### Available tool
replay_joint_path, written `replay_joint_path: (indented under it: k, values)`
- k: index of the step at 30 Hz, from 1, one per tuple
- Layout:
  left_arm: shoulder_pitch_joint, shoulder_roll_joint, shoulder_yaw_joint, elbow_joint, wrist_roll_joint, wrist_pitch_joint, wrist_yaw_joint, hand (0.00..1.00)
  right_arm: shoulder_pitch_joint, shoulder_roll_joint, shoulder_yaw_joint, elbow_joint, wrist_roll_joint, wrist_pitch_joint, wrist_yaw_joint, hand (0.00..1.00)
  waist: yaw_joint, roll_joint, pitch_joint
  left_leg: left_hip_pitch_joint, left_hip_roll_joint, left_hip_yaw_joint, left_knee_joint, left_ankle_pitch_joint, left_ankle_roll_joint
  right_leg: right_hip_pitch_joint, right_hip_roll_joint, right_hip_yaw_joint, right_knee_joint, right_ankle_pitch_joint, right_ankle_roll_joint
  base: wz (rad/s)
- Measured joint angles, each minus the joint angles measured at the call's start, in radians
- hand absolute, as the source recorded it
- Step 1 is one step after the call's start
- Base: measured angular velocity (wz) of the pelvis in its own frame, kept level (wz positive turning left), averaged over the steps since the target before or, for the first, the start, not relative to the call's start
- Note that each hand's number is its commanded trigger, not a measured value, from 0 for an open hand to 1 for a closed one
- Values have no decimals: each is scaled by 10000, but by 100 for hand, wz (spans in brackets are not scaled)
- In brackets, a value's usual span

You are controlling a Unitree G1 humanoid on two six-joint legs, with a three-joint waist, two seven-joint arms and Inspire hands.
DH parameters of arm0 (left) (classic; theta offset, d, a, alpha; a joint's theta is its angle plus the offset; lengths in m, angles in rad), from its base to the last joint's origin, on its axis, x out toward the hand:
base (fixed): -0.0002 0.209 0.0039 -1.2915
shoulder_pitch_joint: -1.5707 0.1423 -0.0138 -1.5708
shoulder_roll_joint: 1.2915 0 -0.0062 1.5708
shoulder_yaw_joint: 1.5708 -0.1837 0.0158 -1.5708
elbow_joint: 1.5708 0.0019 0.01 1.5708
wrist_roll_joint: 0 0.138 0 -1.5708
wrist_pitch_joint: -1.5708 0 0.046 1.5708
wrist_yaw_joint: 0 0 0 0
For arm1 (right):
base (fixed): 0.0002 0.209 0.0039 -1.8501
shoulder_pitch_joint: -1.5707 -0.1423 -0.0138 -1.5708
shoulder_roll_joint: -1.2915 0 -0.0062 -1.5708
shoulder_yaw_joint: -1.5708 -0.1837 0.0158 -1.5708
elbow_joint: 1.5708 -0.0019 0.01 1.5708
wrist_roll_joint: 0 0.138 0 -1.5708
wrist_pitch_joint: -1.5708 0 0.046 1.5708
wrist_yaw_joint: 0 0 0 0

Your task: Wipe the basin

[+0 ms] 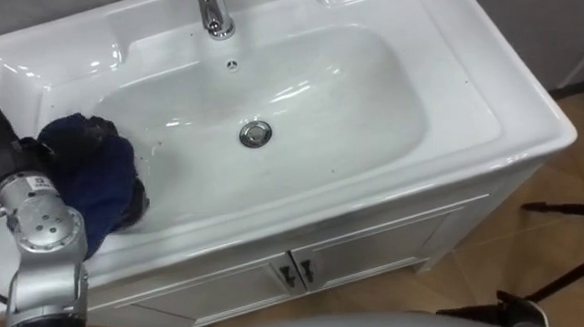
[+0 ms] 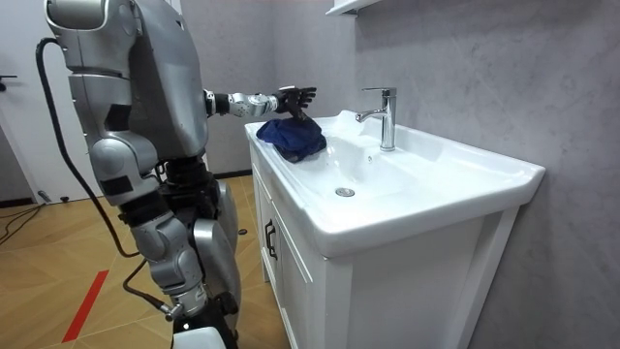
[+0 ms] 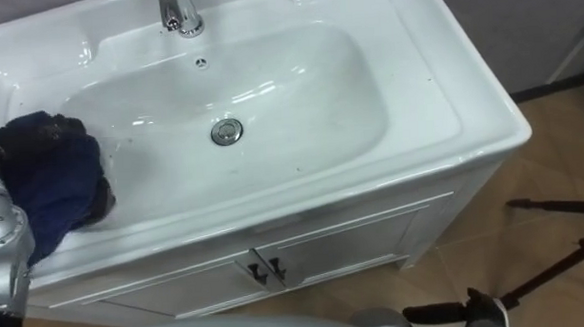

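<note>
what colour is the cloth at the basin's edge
The cloth is dark blue, clearest in the left eye view.

Both eye views are aimed steeply down at the basin (image 1: 298, 93) from close up, barely offset sideways, with the faucet (image 1: 214, 12) at the top. The room view is taken side-on from farther off, and the drain (image 2: 345, 192) is shared.
</note>
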Motion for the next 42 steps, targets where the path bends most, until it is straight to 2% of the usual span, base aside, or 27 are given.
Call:
replay_joint_path:
  k: [4,7,9,10,12,14,16,18,20,21,22,23,24,25,26,27,29,33,34,35,36,38,39,40,42]
  values:
    - [-177,49,411,-245,481,-95,630,0,150,-1,-98,28,41,-76,-113,0,5,59,-1,-62,1,-38,9,0,0,17,4,-20,-2,1,-1,2]
    - [-181,54,784,-988,1225,-245,1127,0,427,11,-98,30,20,-110,-203,0,218,68,-4,-74,2,-27,10,0,-1,-12,9,-12,20,0,-2,0]
    - [-182,171,1161,-1447,1616,-368,1597,0,534,11,-99,32,-24,-103,-299,0,262,61,-5,-136,0,-40,11,0,0,-19,2,-26,7,-1,0,0]
    - [-227,328,1473,-1638,1784,-487,1953,0,553,13,-93,30,-122,-103,-372,0,315,61,-4,-154,-1,-14,5,0,-1,-21,2,-6,11,-2,1,-4]
    - [-471,525,1979,-1637,2213,-662,2415,0,633,9,-97,30,-430,-103,-398,0,484,60,-6,-130,-1,36,4,0,-1,-13,9,51,8,-1,1,-10]
    - [-652,708,2608,-1635,2788,-770,3039,0,693,13,-91,30,-460,-103,-462,0,813,74,-16,-115,-8,71,8,0,0,-14,-12,49,9,0,2,-10]
    - [-645,856,2985,-1636,3042,-803,3391,0,698,13,-98,31,-563,-104,-517,0,865,81,-21,-131,-16,51,8,0,-1,-13,-28,-33,-5,0,7,12]
    - [-559,868,3348,-1635,3099,-818,3678,0,756,2,-158,2,-823,-123,-525,0,1078,132,-33,-126,-19,-25,-2,0,-1,13,-27,-54,-16,2,12,5]
    - [-39,867,3722,-1584,3022,-867,3991,0,804,-32,-266,-135,-1097,-139,-517,0,1264,247,-66,-89,-26,-77,-11,0,-1,90,-25,-60,-46,-2,16,2]
    - [64,866,3742,-1541,2885,-909,4073,0,853,-50,-263,-189,-1090,-138,-513,0,1347,286,-61,-61,-29,-93,-11,0,-1,129,-24,-60,-47,-8,21,11]
    - [311,853,3863,-1453,2576,-954,4201,0,909,-64,-268,-241,-1086,-133,-506,0,1431,346,-99,-65,-43,-167,-1,0,-1,174,-43,-132,-64,-33,30,12]
    - [398,846,3958,-1369,2466,-968,4247,0,926,-63,-278,-277,-1088,-133,-505,0,1471,352,-104,-73,-48,-195,1,0,0,171,-58,-176,-53,-49,28,16]
    - [511,839,4209,-1049,2381,-988,4361,0,925,-63,-282,-310,-1069,-120,-501,0,1629,385,-96,-84,-62,-207,1,0,-1,112,-81,-199,34,-109,29,12]
    - [750,831,4474,-728,2278,-995,4481,0,915,-66,-287,-339,-1067,-93,-500,0,1760,412,-122,-84,-83,-246,8,0,0,-9,-118,-212,88,-182,34,15]
    - [1036,791,4665,-419,2062,-1028,4614,0,919,-71,-288,-351,-1095,-69,-497,0,1844,382,-103,-72,-119,-329,14,0,0,-23,-186,-307,222,-266,46,16]
    - [1186,745,4750,-277,1899,-1035,4658,0,931,-70,-295,-351,-1113,-53,-493,0,1866,376,-130,-65,-141,-366,20,0,0,-18,-216,-349,264,-298,56,20]
    - [1856,337,5076,-17,1166,-1061,4818,0,916,-102,-283,-352,-1147,4,-494,0,2042,342,-162,-62,-221,-466,41,0,1,-19,-338,-420,499,-446,98,16]
    - [2574,140,5076,1343,-329,-1196,4862,0,920,-126,-267,-351,-896,9,-490,0,2419,227,-197,-80,-315,-709,44,22,38,-17,-480,-665,651,-544,129,19]
    - [2789,-19,5036,1790,-909,-1208,4863,0,924,-141,-250,-349,-780,11,-463,0,2452,202,-186,-77,-367,-780,48,26,48,-36,-529,-685,735,-609,166,25]
    - [3080,-224,4963,2272,-1487,-1220,4859,0,899,-169,-178,-350,-739,21,-372,0,2454,138,-213,-104,-397,-933,60,22,55,-28,-568,-785,729,-625,192,27]
    - [3183,-322,4931,2537,-1769,-1224,4851,0,881,-169,-131,-350,-730,24,-328,0,2459,96,-210,-153,-403,-1013,65,18,65,-14,-585,-869,721,-626,194,31]
    - [3497,-691,4749,3658,-2876,-1227,4781,0,855,-154,-67,-350,-621,114,-69,0,2509,-115,-236,-227,-426,-1234,70,35,102,46,-641,-1137,700,-626,194,28]
    - [3578,-760,4623,3957,-3155,-1226,4760,0,835,-156,-74,-337,-540,140,-25,0,2519,-119,-249,-224,-427,-1265,71,35,103,85,-642,-1169,682,-626,195,19]
    - [3752,-933,4437,4543,-3734,-1227,4643,0,817,-158,-91,-314,-393,147,16,0,2513,-242,-212,-193,-430,-1300,56,34,104,155,-637,-1194,639,-628,197,12]
    - [3896,-1205,4111,5637,-4077,-1227,4503,0,784,-160,-87,-311,-346,152,25,0,2509,-264,-206,-184,-421,-1403,14,19,123,237,-597,-1200,532,-612,213,11]
